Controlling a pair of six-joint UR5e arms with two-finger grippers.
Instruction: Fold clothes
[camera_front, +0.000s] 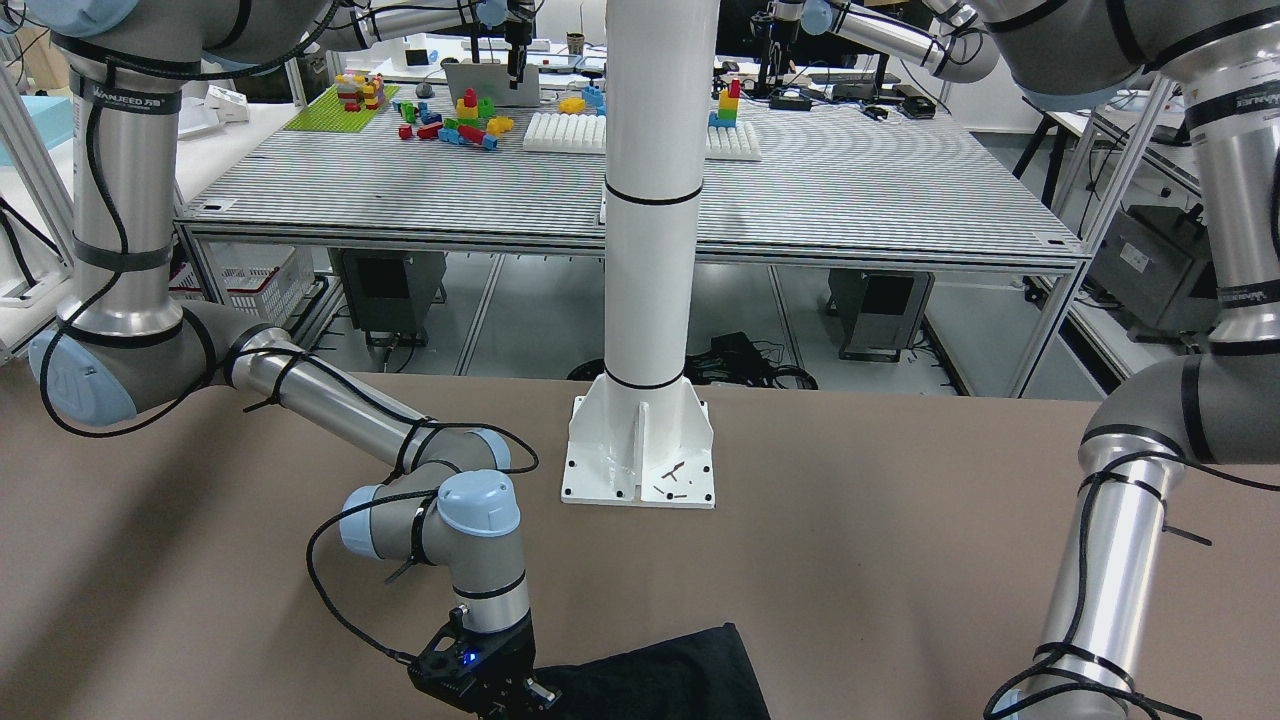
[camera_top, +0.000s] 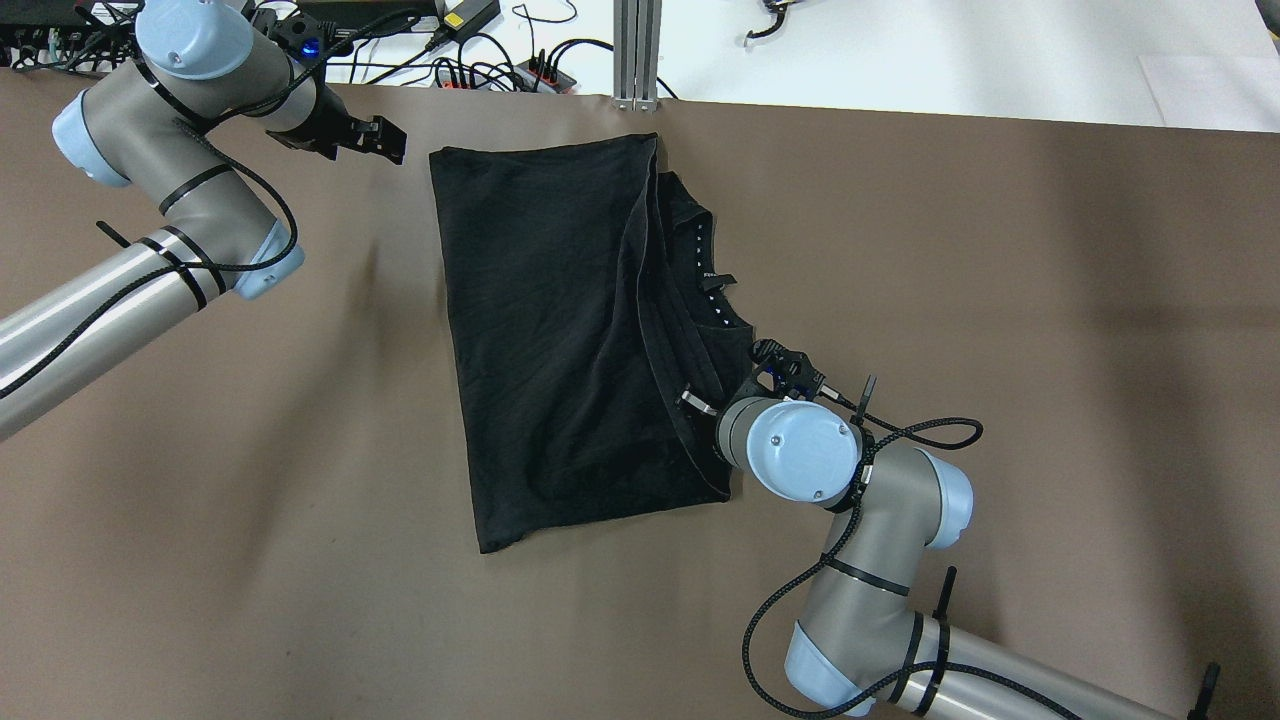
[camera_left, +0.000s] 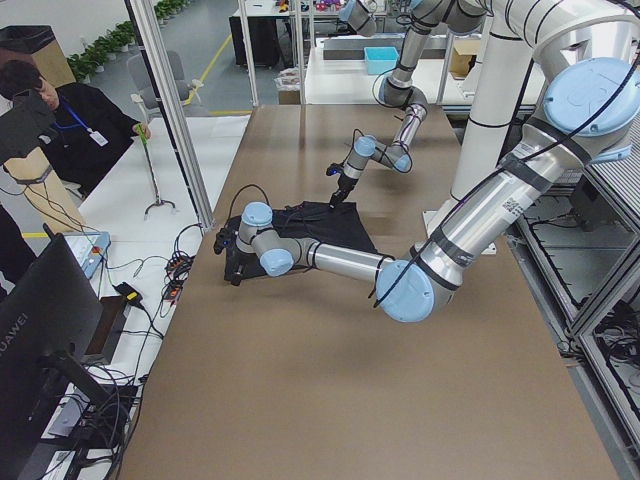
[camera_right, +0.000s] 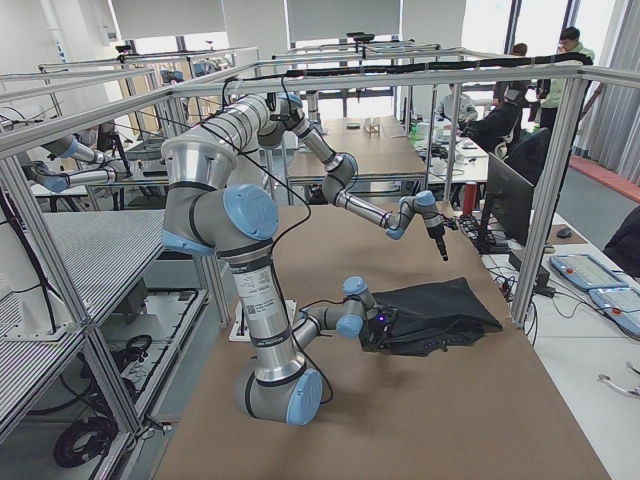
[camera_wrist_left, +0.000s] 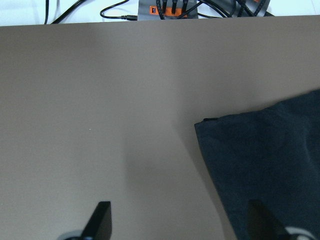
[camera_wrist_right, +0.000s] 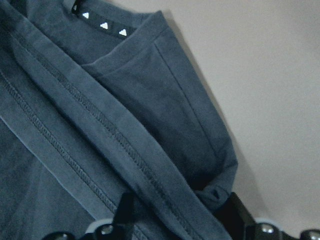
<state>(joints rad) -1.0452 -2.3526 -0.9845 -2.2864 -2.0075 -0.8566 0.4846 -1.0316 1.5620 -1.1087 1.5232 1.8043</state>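
A thin, matte black garment (camera_top: 560, 340) lies folded into a rough upright rectangle in the middle of the smooth brown table cover (camera_top: 1000, 300). Its surface is softly creased, and its ribbed neckline (camera_top: 725, 300) pokes out at the 3 o'clock side in the overhead view. The right gripper (camera_wrist_right: 177, 220) sits at the garment's 4 o'clock edge. Its wrist view shows the two dark fingers (camera_wrist_right: 125, 212) standing apart, astride a layered band of double-stitched hem, with a bunched sleeve fold beside one of them, so the jaws are not pinched onto the cloth. That view alone gives the fine texture: parallel stitch lines, a flat seam, and small white triangles (camera_wrist_right: 104, 25) printed on the neck tape, which the overhead camera renders as mere dots. The left gripper (camera_top: 390, 142) hangs off the garment's 10 o'clock corner, apart from it. Its wrist camera shows the fingertips (camera_wrist_left: 100, 222) spread wide, one over bare cover and one over the cloth, with the cloth's squared corner at 3 o'clock and a grey-and-orange power strip (camera_wrist_left: 170, 7) at 12 o'clock past the table edge. The front-facing camera catches only one dark corner of the garment at 6 o'clock, beside the right gripper, but it shows the glossy white cylindrical pillar (camera_front: 650, 250) on its bolted square base plate (camera_front: 640, 470).
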